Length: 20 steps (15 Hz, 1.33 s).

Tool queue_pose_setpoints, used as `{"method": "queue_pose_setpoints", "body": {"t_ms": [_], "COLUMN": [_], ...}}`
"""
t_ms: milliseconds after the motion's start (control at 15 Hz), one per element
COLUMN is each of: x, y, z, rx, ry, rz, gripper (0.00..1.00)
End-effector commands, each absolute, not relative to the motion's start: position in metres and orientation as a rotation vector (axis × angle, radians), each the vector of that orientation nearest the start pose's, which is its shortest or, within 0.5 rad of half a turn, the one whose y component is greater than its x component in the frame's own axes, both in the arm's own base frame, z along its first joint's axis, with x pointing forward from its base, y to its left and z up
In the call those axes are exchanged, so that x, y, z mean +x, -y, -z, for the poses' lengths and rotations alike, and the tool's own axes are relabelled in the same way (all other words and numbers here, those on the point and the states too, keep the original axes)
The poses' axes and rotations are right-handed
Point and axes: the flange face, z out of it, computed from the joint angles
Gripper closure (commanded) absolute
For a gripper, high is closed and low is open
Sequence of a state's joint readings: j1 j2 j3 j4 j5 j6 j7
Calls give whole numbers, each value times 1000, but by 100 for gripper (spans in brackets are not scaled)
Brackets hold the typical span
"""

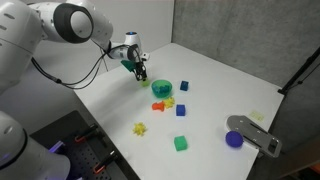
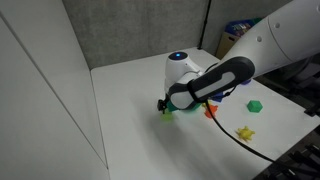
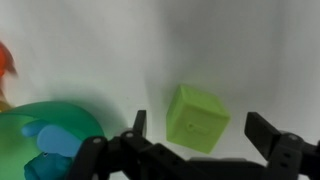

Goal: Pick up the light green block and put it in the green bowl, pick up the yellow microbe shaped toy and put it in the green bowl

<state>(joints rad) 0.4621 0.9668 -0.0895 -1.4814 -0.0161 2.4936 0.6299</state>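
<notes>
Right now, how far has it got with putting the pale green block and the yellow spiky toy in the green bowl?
Nothing looks done yet. In hand: the open tool hangs over the light green block, which lies outside the green bowl, ungripped. Left: grip it, drop it in the bowl, then fetch the yellow microbe toy, which also lies outside the bowl.

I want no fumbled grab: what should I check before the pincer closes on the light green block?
1. Pincer open: ok, jaws apart.
2. Light green block between the jaws: ok, gaps on both sides in the wrist view.
3. Block square to the jaws: not ok, it looks turned.
4. Green bowl apart from the block: ok.
5. Pincer low enough to grip: not ok, still too high.
6. Yellow microbe toy out of the way: ok.
</notes>
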Motion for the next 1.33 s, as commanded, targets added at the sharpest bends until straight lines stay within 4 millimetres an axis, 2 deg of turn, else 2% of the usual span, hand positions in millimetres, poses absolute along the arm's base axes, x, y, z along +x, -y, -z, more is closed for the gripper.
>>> {"method": "queue_pose_setpoints", "body": {"t_ms": [0, 733, 800, 867, 933, 1067, 1200, 1267], "x": [674, 686, 687, 687, 687, 686, 686, 685], "y": [-269, -274, -274, -275, -276, -276, -276, -275], "z": [-93, -60, -58, -56, -55, -55, -61, -66], "rx": [-3175, -3104, -3106, -3105, -3107, -3102, -3098, -3094], "ry": [-349, -439, -431, -417, -406, -379, -368, -354], "rz": [206, 212, 226, 234, 235, 220, 213, 200], "gripper": [0, 0, 8, 26, 32, 51, 65, 66]}}
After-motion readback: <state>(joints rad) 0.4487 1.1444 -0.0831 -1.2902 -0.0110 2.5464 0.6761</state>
